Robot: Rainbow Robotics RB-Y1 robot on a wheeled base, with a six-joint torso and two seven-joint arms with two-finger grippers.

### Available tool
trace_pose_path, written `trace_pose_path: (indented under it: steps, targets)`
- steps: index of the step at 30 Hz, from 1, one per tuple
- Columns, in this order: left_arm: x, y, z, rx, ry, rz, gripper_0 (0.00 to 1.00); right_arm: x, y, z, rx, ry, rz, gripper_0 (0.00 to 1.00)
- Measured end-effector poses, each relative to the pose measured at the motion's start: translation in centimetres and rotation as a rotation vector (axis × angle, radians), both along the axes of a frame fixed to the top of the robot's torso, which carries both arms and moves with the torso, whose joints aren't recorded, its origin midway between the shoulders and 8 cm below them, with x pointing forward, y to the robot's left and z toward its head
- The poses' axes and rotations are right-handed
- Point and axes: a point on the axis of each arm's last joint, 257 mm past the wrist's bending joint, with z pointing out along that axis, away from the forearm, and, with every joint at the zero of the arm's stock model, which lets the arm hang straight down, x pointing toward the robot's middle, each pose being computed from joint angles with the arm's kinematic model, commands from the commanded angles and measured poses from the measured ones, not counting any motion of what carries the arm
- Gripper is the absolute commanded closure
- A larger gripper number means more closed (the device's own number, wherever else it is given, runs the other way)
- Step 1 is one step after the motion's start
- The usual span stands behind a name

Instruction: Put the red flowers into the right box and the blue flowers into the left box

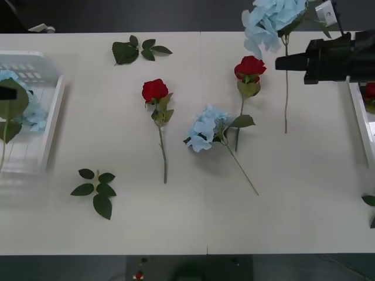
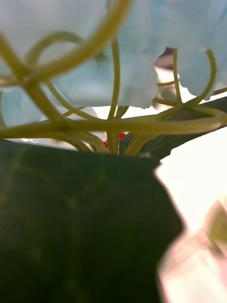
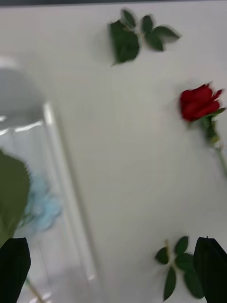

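White plastic, left box (image 1: 51, 117): ribbed, slotted tray at the table's left edge; a pale blue hydrangea (image 1: 34, 114) lies inside with a large green leaf (image 1: 12, 102) over it.
Right box (image 1: 358, 117): white rim at the table's right edge; a red bloom (image 1: 370, 91) shows just inside.
Left gripper (image 3: 113, 270): above the left box's inner rim, black fingers spread wide, nothing between them.
Right gripper (image 1: 287, 61): black, at the table's far right, raised, pointing left; a blue flower's stem (image 1: 286, 93) hangs down from its tip with the cluster (image 1: 272, 20) above. The jaws are shut on the stem.
Table (image 1: 193, 222): off-white, matte. Left rose (image 1: 155, 91) near the middle, stem toward the near edge. Right rose (image 1: 250, 68) farther right. Loose hydrangea (image 1: 205, 129) between them, its stem crossing the right rose's stem.
Leaf sprigs: one at the far side (image 1: 137, 50), one near-left (image 1: 96, 190).
Room: dark floor beyond the far edge.
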Motion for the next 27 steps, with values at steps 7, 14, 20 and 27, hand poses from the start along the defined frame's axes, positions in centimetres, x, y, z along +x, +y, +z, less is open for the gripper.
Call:
trace_pose_path:
  steps: [7, 14, 20, 27]
  targets:
    - [3.3, -12.0, -1.9, -0.099, -0.066, -0.175, 0.0, -1.6, 8.7, 2.7, 0.221, -0.074, 0.143, 1.0]
    - [2.1, -21.4, -5.8, -0.341, -0.087, -0.255, 0.0, -2.8, 14.6, 3.4, 0.343, -0.035, 0.219, 1.0]
    - [-0.1, -26.5, -6.4, -0.472, -0.174, -0.358, 0.0, -2.9, 17.6, 3.8, 0.426, -0.01, 0.223, 1.0]
    - [-1.3, -30.3, -3.9, -0.548, -0.315, -0.461, 0.0, -2.2, 19.9, 2.9, 0.419, -0.017, 0.189, 1.0]
